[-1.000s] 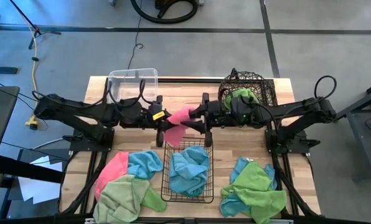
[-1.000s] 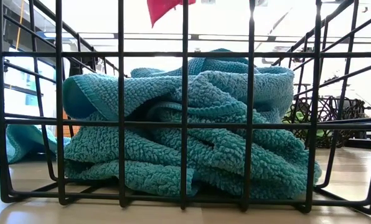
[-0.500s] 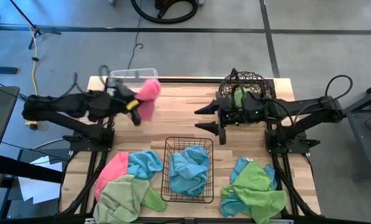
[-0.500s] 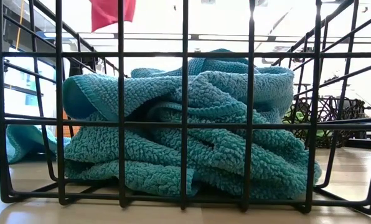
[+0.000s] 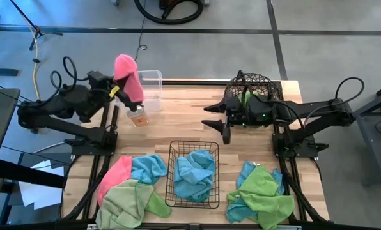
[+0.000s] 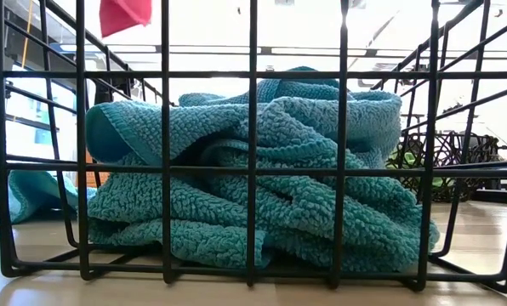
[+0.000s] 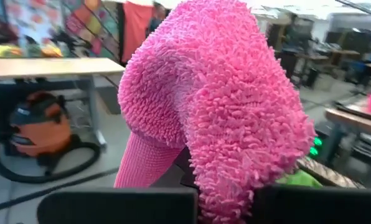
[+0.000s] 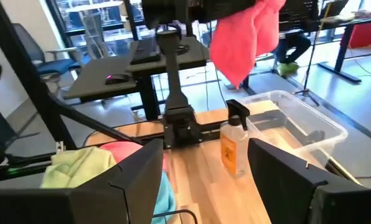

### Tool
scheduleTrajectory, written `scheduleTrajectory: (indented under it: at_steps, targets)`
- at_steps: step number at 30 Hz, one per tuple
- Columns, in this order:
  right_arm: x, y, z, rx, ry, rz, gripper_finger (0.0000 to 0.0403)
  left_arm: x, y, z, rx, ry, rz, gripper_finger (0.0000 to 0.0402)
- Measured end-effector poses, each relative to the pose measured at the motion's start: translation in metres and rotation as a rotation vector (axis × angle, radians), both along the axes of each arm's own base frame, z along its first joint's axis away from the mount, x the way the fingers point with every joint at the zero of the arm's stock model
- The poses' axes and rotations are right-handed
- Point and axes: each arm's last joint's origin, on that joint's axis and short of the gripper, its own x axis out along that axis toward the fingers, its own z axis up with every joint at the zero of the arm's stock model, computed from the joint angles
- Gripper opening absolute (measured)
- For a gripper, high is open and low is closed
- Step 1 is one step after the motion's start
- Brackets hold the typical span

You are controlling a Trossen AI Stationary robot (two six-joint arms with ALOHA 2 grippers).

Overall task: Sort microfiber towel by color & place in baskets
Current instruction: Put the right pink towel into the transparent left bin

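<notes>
A pink microfiber towel is up in the air at the left rim of the clear tub, with my left gripper shut on it. It fills the left wrist view and shows in the low view's top. My right gripper stands open over the table's middle, near the round wire basket, which holds a green towel. Blue towels lie in the black wire-grid basket. My left gripper holds the pink towel as a bunch between its two fingers, which point about level. The towel itself hides the place of contact. It bulges up over the fingers, a tail hangs down, and it is lifted clear of the table.
A small pump bottle stands on the table just in front of the tub. Pink, blue and green towels are piled at the near left, green and blue ones at the near right.
My left gripper has carried the pink towel from the table's middle toward the far left, up to the clear tub, turning as it went. My right gripper has let go of the towel and drawn back toward the right edge.
</notes>
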Motion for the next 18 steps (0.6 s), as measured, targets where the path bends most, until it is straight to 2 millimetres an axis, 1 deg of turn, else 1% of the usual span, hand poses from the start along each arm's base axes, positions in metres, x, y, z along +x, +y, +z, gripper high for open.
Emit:
scheduleTrajectory:
  at_steps: [4, 8, 12, 15, 18]
  targets:
    - [0.000, -0.001, -0.001, 0.016, 0.011, -0.026, 0.0232, -0.003, 0.013, 0.019, 0.010, -0.038, 0.100, 0.0000]
    - [-0.001, -0.001, -0.004, 0.030, 0.035, -0.051, 0.0232, -0.003, 0.029, 0.029, 0.001, 0.040, 0.192, 0.0000]
    - [-0.001, -0.001, -0.005, 0.052, 0.039, -0.057, 0.0232, 0.007, 0.050, 0.022, -0.098, 0.150, 0.220, 0.0000]
    - [-0.001, -0.001, -0.005, 0.054, 0.040, -0.057, 0.0232, 0.018, 0.070, 0.005, -0.197, 0.264, 0.252, 0.0000]
    - [-0.001, -0.001, -0.005, 0.080, 0.036, -0.062, 0.0232, 0.026, 0.095, -0.011, -0.299, 0.336, 0.304, 0.0000]
